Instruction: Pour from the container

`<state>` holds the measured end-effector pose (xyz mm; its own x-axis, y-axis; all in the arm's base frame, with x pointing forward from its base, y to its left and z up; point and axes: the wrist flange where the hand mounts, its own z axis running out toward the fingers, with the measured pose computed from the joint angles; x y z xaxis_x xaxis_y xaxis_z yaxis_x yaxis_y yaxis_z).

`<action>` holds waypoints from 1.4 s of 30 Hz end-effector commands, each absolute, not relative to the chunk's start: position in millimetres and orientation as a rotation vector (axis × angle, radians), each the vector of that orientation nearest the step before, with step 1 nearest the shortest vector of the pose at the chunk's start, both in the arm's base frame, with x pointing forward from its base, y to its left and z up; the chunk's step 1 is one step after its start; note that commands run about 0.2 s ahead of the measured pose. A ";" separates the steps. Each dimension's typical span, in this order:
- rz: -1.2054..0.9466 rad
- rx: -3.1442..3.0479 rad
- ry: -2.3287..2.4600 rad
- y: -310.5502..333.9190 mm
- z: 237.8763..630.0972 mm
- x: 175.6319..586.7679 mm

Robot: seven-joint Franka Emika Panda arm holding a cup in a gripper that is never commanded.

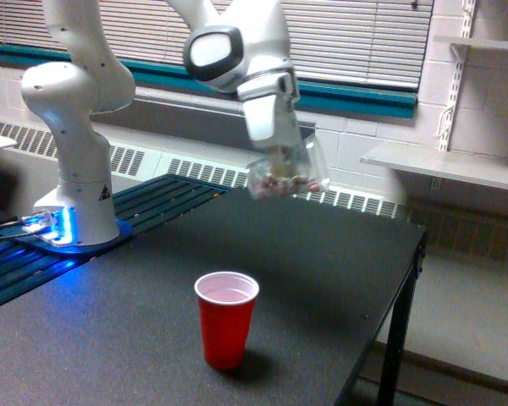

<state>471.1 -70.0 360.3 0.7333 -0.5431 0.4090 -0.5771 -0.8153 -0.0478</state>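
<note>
The container (286,173) hangs above the table (322,279), behind the cup (227,318).

No words, brand names or numbers could be read anywhere in the exterior view. The only sign was a small dark triangular warning sticker (103,193) on the white robot base (76,203). Its symbol was too small to make out.
</note>
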 end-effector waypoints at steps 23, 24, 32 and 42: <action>0.399 2.741 -1.058 -178.9 306.7 416.6; 0.392 2.736 -1.060 -182.2 305.1 414.3; 0.331 2.722 -1.076 -196.9 293.2 403.4; 0.249 2.748 -1.014 -197.9 285.7 399.3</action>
